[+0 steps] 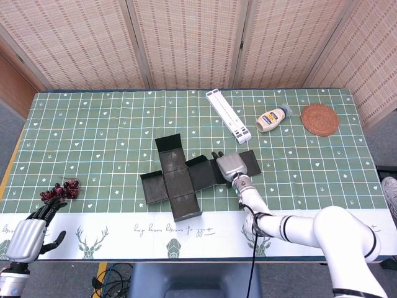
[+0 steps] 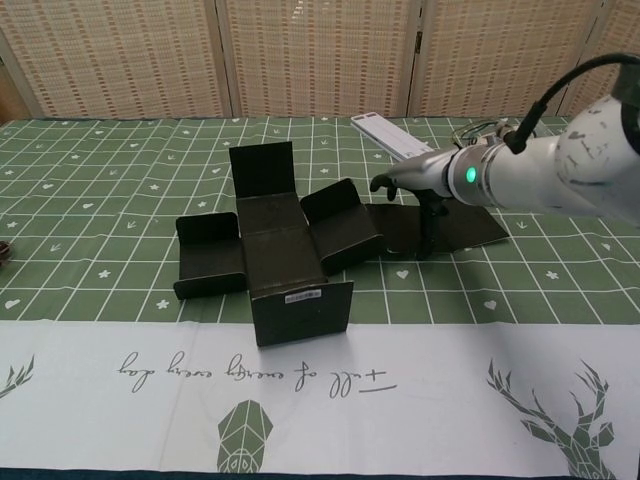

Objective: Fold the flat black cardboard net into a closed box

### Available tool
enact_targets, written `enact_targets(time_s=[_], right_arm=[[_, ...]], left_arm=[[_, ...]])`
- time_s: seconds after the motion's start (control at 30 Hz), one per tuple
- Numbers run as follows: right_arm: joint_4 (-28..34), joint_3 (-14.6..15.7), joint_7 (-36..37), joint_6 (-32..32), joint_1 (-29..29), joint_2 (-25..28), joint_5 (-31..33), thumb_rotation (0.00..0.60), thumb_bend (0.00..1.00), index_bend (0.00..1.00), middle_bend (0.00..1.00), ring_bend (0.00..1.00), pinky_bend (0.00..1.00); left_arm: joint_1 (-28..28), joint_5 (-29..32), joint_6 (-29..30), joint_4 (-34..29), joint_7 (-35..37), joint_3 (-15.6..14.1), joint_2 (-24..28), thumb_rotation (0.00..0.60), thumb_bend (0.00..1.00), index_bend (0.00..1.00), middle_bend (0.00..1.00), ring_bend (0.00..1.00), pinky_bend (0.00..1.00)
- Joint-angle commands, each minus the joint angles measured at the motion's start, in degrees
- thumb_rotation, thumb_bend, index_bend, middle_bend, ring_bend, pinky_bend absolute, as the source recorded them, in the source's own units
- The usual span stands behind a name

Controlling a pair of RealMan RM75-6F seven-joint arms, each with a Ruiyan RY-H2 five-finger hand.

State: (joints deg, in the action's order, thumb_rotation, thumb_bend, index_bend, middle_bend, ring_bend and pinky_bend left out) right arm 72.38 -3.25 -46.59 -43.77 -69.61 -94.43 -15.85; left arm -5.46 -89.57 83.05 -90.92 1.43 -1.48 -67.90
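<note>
**Right hand on the right-hand panel, fold barely begun**

While the flat black cardboard net [image 1: 186, 178] lies in the middle of the green checked tablecloth [image 1: 93, 124], nearer the front edge of the table than the back, I judge the box far from closed. Four flaps stand partly up around the centre panel; the long right-hand panel [image 2: 455, 225] lies flat on the cloth.

My right hand [image 1: 228, 166] rests over that long panel, fingers apart and reaching down to it in the chest view. I cannot tell whether it presses the card or only touches it; it holds nothing that I can see. My left hand [image 1: 28, 236] sits at the front left corner of the table, fingers spread and empty, just beside a cluster of dark red berries [image 1: 61, 190].

The risks as I see them: with only one hand on the net, lifting this panel may drag the whole net sideways instead of creasing it, since nothing pins the centre. The half-raised flaps could also flop outward again. A white slatted strip [image 1: 227, 115] lies just beyond the panel, and a wide swing could knock it.
</note>
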Motion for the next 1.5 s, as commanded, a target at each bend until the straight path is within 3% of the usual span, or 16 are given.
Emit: enact_targets(time_s=[0.03,0.87,1.5], right_arm=[[-0.35,0.15,-0.41,-0.15,-0.32,-0.50,-0.09,0.600,0.00,0.00,0.11,0.78,1.00],[-2.77,1.08,-4.60,-0.50,-1.57,-2.75,2.03,0.600,0.00,0.06,0.11,0.78,1.00],[-3.82,0.57,-5.41,-1.18,-1.39,-3.65,2.33,0.600,0.17,0.17,0.21,0.78,1.00]], left_arm=[[0.03,0.03,0.03,-0.02,0.03,0.00,0.03,0.600,0.31,0.20,0.14,0.22,0.36],[0.39,0.15,0.26,0.67,0.66,-0.13,-0.11,0.600,0.31,0.20,0.14,0.22,0.36],[0.12,0.09,0.09,1.34,1.11,0.12,-0.49,0.600,0.31,0.20,0.14,0.22,0.36]])
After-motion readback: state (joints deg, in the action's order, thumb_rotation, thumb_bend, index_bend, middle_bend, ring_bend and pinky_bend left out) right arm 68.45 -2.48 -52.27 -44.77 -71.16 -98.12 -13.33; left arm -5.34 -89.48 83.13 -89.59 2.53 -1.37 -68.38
